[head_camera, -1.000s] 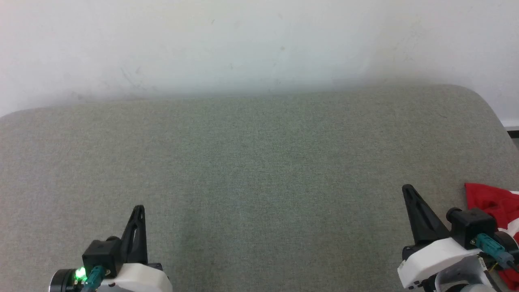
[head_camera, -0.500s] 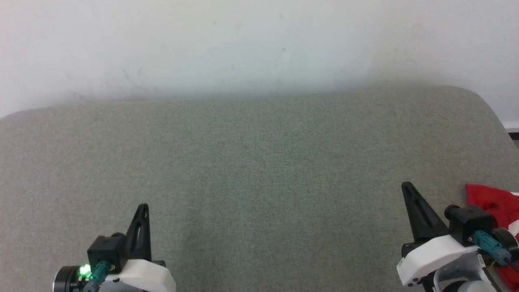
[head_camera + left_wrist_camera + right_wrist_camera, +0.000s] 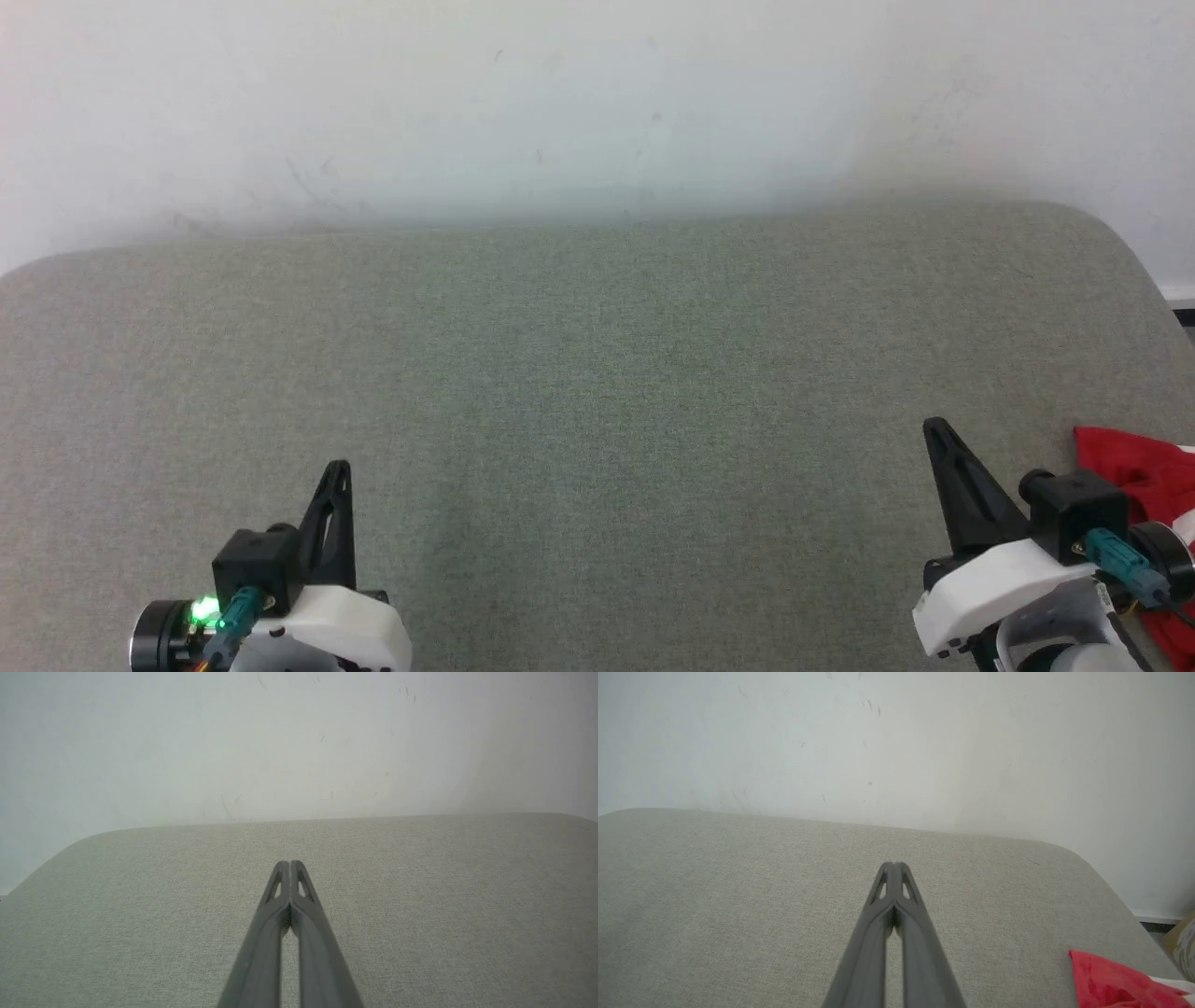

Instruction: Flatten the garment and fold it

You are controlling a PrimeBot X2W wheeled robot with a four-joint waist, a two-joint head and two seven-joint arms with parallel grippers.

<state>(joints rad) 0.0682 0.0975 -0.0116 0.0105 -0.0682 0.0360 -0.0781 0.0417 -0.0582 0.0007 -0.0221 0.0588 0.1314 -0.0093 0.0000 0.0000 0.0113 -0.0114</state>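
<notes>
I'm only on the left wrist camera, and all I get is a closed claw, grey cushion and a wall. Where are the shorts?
Observer: In the head view the red shorts lie at the right edge of the cushion, to the right of the right claw.
Operator: Is that claw holding them?
Observer: No. The right wrist view shows its fingers pressed together on nothing, with the shorts off to their lower right.
Operator: Are they lying flat?
Observer: Not from what shows. The red cloth is rumpled, with a bit of white in it, and it runs out of both pictures.
</notes>
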